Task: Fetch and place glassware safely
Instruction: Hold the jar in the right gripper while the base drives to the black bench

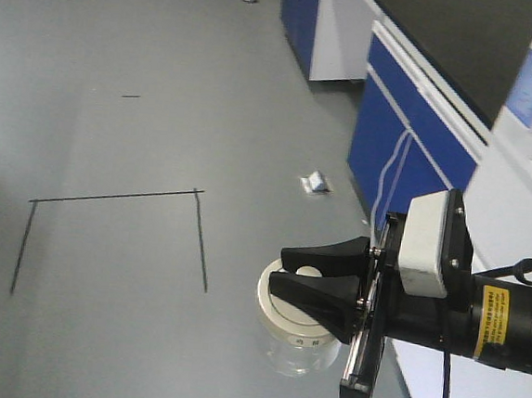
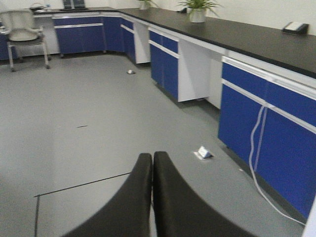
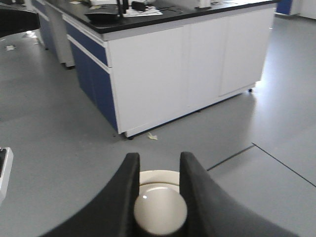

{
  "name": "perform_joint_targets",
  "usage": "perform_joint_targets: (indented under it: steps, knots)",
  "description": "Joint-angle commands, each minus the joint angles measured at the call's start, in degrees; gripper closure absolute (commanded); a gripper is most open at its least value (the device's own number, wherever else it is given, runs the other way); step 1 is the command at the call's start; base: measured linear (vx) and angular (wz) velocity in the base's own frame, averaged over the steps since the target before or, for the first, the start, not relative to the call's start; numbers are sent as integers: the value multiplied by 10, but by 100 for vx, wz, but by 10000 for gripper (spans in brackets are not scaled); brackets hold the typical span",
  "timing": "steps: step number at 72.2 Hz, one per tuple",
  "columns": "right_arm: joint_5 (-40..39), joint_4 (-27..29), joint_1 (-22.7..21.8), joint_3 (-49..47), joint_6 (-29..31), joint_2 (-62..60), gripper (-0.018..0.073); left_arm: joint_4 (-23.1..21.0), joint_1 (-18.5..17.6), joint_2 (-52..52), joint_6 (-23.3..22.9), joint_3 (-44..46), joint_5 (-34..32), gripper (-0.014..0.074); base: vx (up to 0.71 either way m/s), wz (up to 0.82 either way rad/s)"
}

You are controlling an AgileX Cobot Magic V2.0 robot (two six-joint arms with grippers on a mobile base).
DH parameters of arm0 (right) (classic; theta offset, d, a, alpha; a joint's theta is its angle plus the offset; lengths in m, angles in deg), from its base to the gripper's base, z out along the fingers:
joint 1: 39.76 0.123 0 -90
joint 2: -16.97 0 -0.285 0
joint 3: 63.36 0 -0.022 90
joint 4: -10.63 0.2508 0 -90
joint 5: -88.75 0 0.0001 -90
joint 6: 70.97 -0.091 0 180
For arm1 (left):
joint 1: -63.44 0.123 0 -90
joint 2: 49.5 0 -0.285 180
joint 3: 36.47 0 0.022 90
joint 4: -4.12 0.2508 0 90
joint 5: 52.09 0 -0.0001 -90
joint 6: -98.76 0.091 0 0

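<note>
The glassware (image 1: 298, 337) is a small squat clear jar with a wide off-white lid and a round knob. It hangs above the grey floor in the front view, carried by my right gripper (image 1: 290, 268), whose black fingers (image 1: 326, 253) are shut on the lid's knob. From the right wrist view the knob (image 3: 160, 209) sits pinched between the two fingers, with the lid's rim (image 3: 157, 177) showing beyond it; the glass body is hidden there. My left gripper (image 2: 152, 159) shows only in the left wrist view, its fingers pressed together with nothing between them.
Blue-and-white lab cabinets (image 1: 396, 145) under a black countertop run along the right. A white cabinet block (image 3: 187, 64) stands ahead in the right wrist view. Black tape lines (image 1: 117, 195) mark the floor. A small floor outlet box (image 1: 315, 184) lies near the cabinets. An office chair (image 2: 22, 32) stands far left.
</note>
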Motion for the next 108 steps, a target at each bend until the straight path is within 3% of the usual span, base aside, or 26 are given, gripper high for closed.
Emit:
perform_joint_targets:
  steps: [1,37,108]
  knots:
    - [-33,36,-3,-14,6,-15,560,-5,-2,6,-6,15,-44,603,4,83]
    - [-33,36,-3,-14,6,-15,560,-5,-2,6,-6,15,-44,603,11,45]
    - [-33,36,-3,-14,6,-15,560,-5,-2,6,-6,15,-44,603,43,-3]
